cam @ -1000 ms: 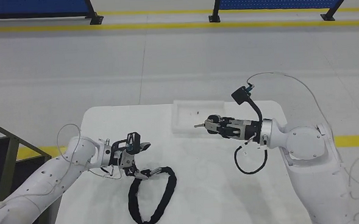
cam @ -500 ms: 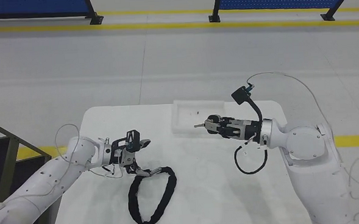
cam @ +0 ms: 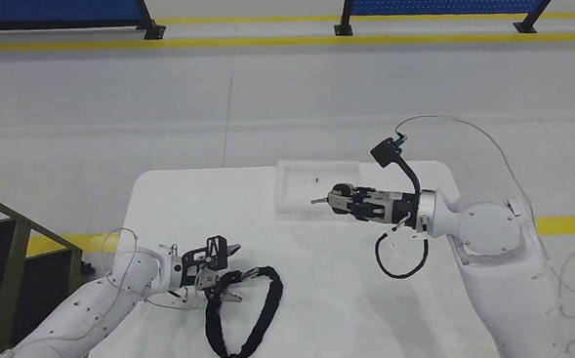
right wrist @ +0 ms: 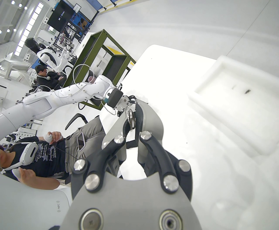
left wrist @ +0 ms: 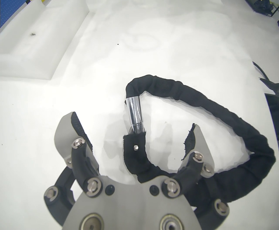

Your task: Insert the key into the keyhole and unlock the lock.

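- Since the closest stuff to the robot is the lock (left wrist: 218, 109), starting there: it's a chain in a black fabric sleeve, lying as a loop flat on the white table (cam: 373, 311) at the near left.
- Its chrome barrel (left wrist: 135, 111) joins the two sleeved ends, and that joint sits right between the fingers (left wrist: 72, 122) of the left gripper (left wrist: 133, 122). The rest of the loop curls away to one side and back under the gripper's palm.
- Further out on the right, the key (cam: 316, 201) is up in the right gripper (cam: 335, 198), well apart from the lock. From the top view the key's tip pokes out over the near part of the tray (cam: 297, 174).
- The tray is a shallow white foam one, sitting at the far edge of the table. All I can make out on its floor is a couple of tiny dark specks.
- Left gripper: spread wide, low over the table, one finger either side of the barrel joint. There's a visible gap on both sides, so neither pad is touching the lock and it's holding nothing.
- Right gripper (right wrist: 131, 113): fingers pinched together on the key's head, with the metal ring (right wrist: 130, 118) showing between the pads in its wrist view. Can't tell whether the key tip touches the tray.
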Controlling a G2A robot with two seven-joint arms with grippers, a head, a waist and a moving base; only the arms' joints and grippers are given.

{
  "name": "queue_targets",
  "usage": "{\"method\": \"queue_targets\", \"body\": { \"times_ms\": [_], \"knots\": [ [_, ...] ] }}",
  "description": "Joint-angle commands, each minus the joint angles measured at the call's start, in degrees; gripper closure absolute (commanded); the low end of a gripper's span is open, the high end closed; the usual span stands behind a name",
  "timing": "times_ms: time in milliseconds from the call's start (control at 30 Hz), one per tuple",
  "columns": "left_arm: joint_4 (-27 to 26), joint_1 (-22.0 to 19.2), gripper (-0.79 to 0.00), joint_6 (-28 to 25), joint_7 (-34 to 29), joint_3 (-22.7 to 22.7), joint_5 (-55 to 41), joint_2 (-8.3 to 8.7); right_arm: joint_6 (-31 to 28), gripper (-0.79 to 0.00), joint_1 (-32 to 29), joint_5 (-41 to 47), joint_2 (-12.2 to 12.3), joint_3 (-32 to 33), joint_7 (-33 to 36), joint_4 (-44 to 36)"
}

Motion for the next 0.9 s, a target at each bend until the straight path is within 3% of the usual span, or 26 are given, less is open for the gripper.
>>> {"method": "queue_targets", "body": {
  "times_ms": [0,267,433,533,567,600,867],
  "knots": [
    [-0.09,0.38,-0.785,1.67,-0.77,-0.24,1.14,-0.38,0.0,0.0,0.0,0.0,0.0,0.0,0.0,0.0],
    [1.38,1.82,-0.785,2.72,0.96,-1.37,3.05,-1.61,0.0,0.0,0.0,0.0,0.0,0.0,0.0,0.0],
    [2.66,1.96,-0.428,1.71,1.04,-1.95,4.26,-2.42,0.0,0.0,0.0,0.0,0.0,0.0,0.0,0.0],
    [3.36,2.02,-0.277,1.62,0.93,-2.31,4.83,-2.98,0.0,0.0,0.0,0.0,0.0,0.0,0.0,0.0],
    [3.61,2.07,-0.172,1.59,0.98,-2.46,4.87,-3.16,0.0,0.0,0.0,0.0,0.0,0.0,0.0,0.0],
    [3.74,2.07,-0.003,1.54,0.99,-2.55,4.95,-3.29,0.0,0.0,0.0,0.0,0.0,0.0,0.0,0.0],
    [5.76,2.1,0.0,1.28,-0.16,-3.6,5.31,-5.04,0.0,0.0,0.0,0.0,0.0,0.0,0.0,0.0]
  ]
}}
